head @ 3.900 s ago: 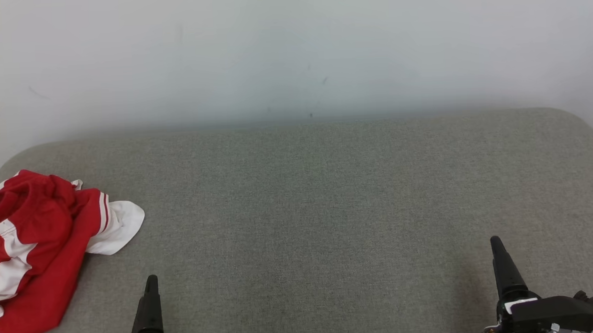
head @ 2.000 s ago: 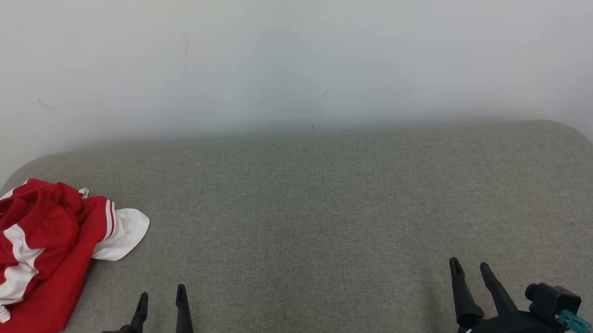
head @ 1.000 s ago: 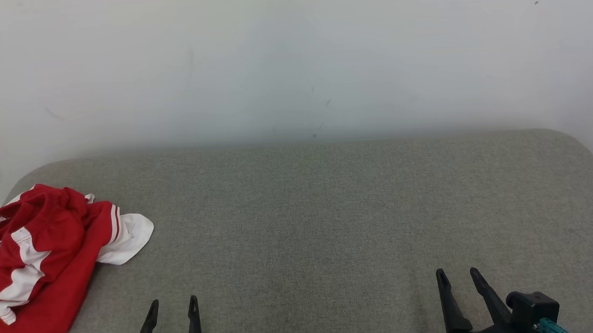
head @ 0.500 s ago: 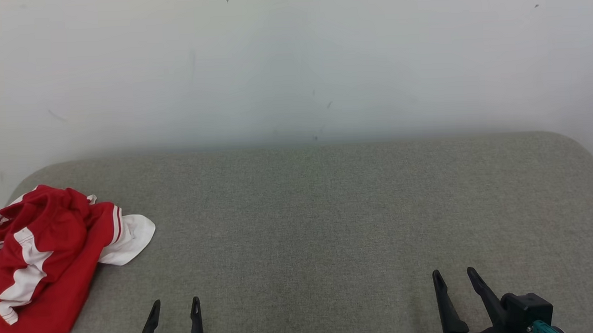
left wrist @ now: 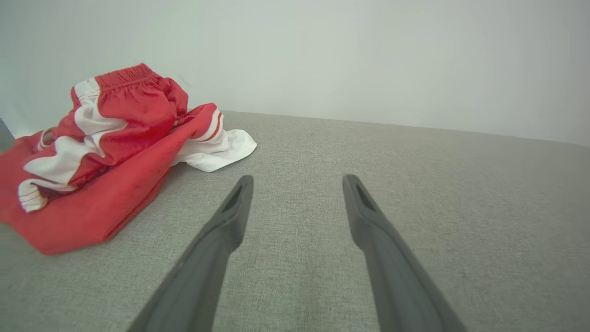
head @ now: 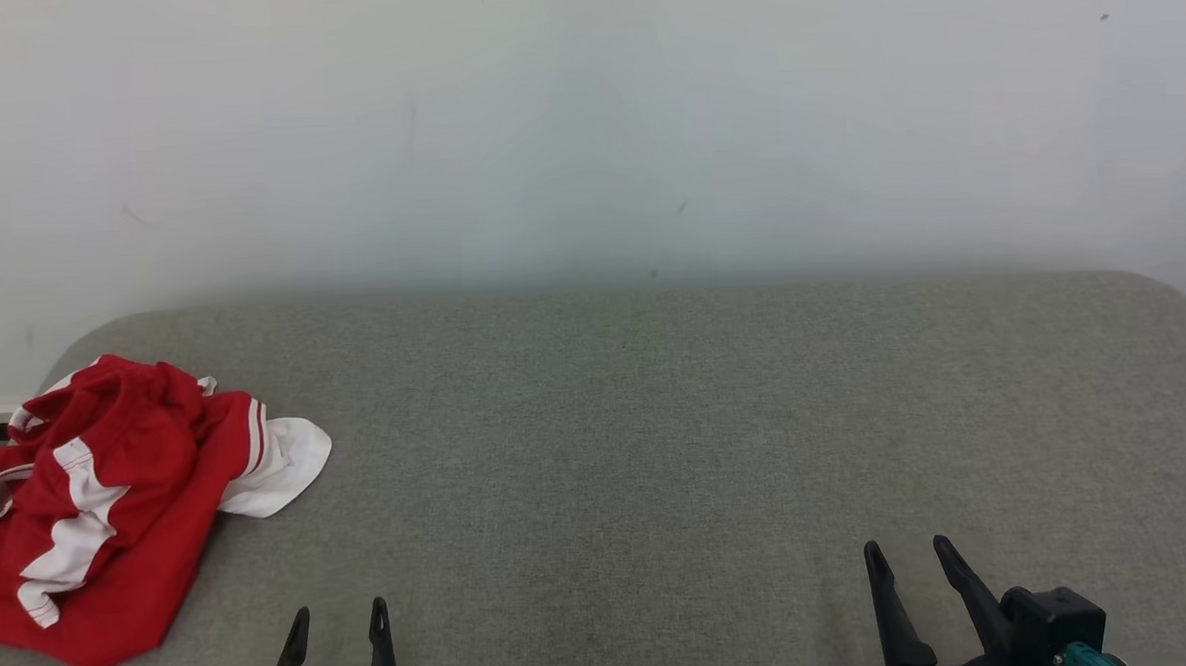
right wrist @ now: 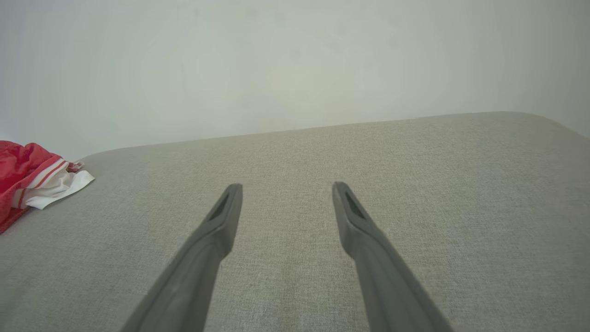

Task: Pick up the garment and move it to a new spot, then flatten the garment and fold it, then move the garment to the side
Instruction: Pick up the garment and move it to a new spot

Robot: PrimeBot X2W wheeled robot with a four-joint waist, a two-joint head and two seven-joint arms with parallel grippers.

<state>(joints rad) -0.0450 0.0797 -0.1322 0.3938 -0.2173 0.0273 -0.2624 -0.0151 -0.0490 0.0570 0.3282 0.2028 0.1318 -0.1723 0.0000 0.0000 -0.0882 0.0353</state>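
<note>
Over on the left: the garment (head: 110, 504), a crumpled red-and-white heap, sits at the far left end of the grey padded surface (head: 657, 420). The left gripper (head: 339, 612) hovers low at the near edge, jaws spread wide and empty. The heap lies to its left and a little further out (the left wrist view has it up and left of the jaws, clear of them). The right gripper (head: 906, 548), also splayed and holding nothing, is well apart across the surface, so the left arm is nearer. The heap's longer run goes from the near left corner toward the far edge. A white flap (head: 294, 466) pokes toward the middle, likely the handiest bit to reach.
</note>
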